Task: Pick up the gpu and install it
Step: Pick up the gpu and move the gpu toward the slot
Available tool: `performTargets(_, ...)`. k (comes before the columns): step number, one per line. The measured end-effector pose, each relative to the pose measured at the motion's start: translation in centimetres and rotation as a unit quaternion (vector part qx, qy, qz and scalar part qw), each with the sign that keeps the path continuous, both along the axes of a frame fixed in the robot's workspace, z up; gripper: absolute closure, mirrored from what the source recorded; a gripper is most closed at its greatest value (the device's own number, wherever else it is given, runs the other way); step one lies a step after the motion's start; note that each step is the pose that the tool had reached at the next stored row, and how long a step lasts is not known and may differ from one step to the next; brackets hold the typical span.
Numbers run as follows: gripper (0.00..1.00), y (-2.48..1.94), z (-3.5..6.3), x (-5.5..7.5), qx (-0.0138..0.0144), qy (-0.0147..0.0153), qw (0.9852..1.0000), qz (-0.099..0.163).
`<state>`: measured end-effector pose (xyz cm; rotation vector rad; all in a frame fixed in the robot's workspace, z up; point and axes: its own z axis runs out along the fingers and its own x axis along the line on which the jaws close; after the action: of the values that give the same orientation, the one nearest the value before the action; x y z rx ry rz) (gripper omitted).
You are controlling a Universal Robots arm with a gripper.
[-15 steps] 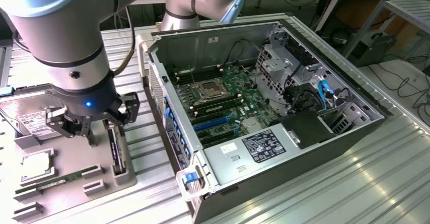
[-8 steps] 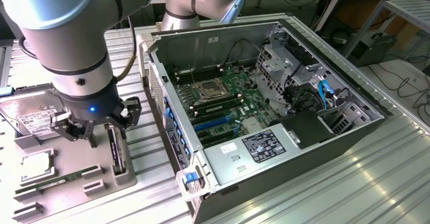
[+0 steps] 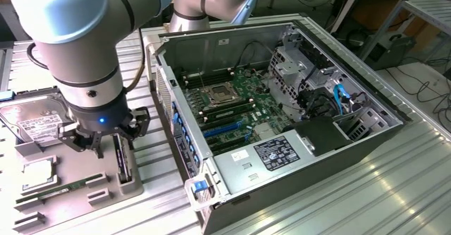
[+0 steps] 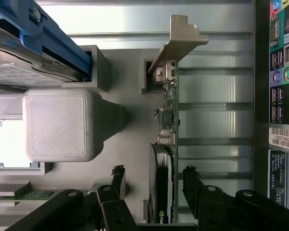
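**Hovering over the card, claw spread wide**

A ribbed metal table (image 3: 366, 193) carries an open computer case (image 3: 225, 45) on the exterior view's right and a grey holder tray (image 3: 130, 190) on its left. Desks and loose cables fill the room behind. The gpu (image 4: 166, 144) stands on edge in a tray slot, with its pale bracket at one end. The gripper (image 4: 154, 173) is released, with a finger on either side of the card and no clamp on it.
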<state>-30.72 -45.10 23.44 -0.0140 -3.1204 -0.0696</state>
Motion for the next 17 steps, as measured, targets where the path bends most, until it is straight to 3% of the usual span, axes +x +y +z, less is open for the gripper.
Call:
performTargets(5, 0.41, 0.0, -0.44, 0.1, -0.0008, 0.0038, 1.0, 0.0)
performTargets(7, 0.54, 0.0, -0.47, 0.1, -0.0009, 0.004, 1.0, 0.0)
performTargets(9, 0.54, 0.01, -0.56, 0.1, -0.0006, 0.0038, 1.0, 0.0)
performTargets(10, 0.61, 0.01, -0.65, 0.1, -0.0007, 0.0038, 1.0, 0.0)
performTargets(17, 0.61, 0.02, -1.2, 0.4, -0.0007, 0.0074, 1.0, 0.0)
